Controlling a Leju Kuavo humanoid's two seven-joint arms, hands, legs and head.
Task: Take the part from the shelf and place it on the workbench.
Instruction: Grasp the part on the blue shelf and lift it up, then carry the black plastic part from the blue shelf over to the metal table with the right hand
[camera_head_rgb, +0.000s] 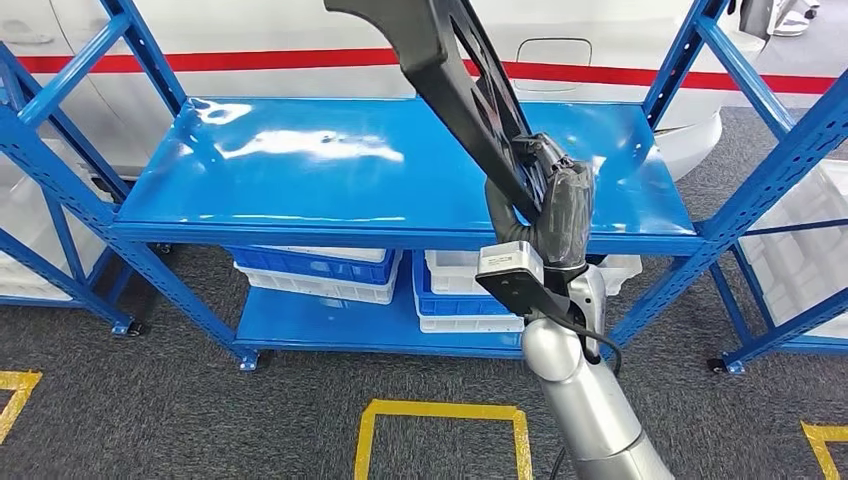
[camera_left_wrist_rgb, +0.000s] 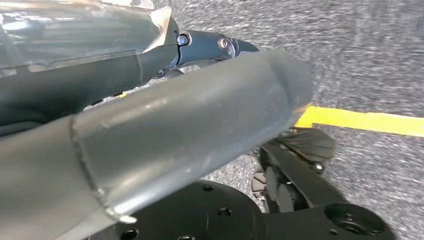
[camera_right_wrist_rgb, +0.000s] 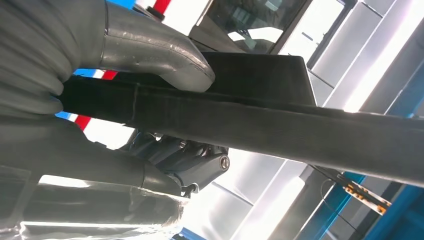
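The part (camera_head_rgb: 450, 90) is a long black flat bracket with cut-outs. It slants up and to the left above the blue shelf's top deck (camera_head_rgb: 300, 170), lifted off it. My right hand (camera_head_rgb: 555, 205) grips its lower end over the shelf's right front edge. In the right wrist view the grey thumb (camera_right_wrist_rgb: 150, 45) presses on one face of the black part (camera_right_wrist_rgb: 300, 130) and the darker fingers wrap the other side. My left hand (camera_left_wrist_rgb: 175, 125) hangs over the grey carpet, its thumb and fingers stretched out with nothing in them.
Blue and white bins (camera_head_rgb: 320, 270) (camera_head_rgb: 460, 295) sit on the lower deck. A white vehicle body with a red stripe (camera_head_rgb: 250, 60) stands behind the shelf. More blue racks flank it left and right. Yellow floor marks (camera_head_rgb: 440, 410) (camera_left_wrist_rgb: 360, 120) lie on the carpet.
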